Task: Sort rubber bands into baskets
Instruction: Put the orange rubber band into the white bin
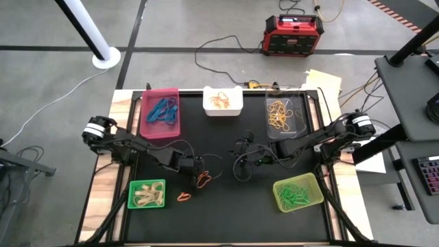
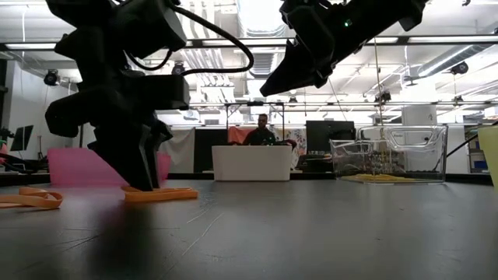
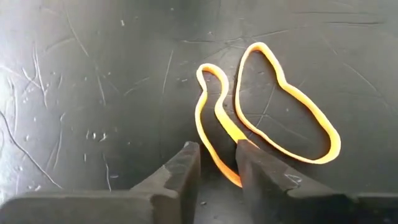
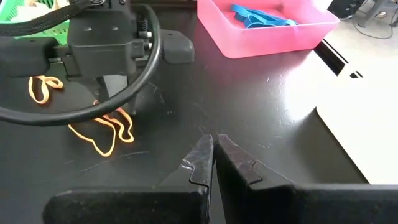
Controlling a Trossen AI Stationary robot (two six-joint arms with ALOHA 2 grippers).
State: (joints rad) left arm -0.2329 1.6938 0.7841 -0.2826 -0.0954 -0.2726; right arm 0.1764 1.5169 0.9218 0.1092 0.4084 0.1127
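Two thin orange elastic rubber bands (image 3: 273,112) lie flat on the black table mat (image 3: 93,74), bent into wavy loops, side by side & touching. A third orange band (image 1: 184,197) lies apart, near the bright green plastic basket (image 1: 147,194).

Left gripper (image 3: 217,158) is down at the mat, fingers nearly together w/ a strand of the narrower loop loose between the tips; rest of that loop runs out ahead of the tips, wider loop just beside one finger.

Right gripper (image 4: 214,152) hovers mid-table above the mat, fingers closed on nothing, bands well off to its side under the left arm.
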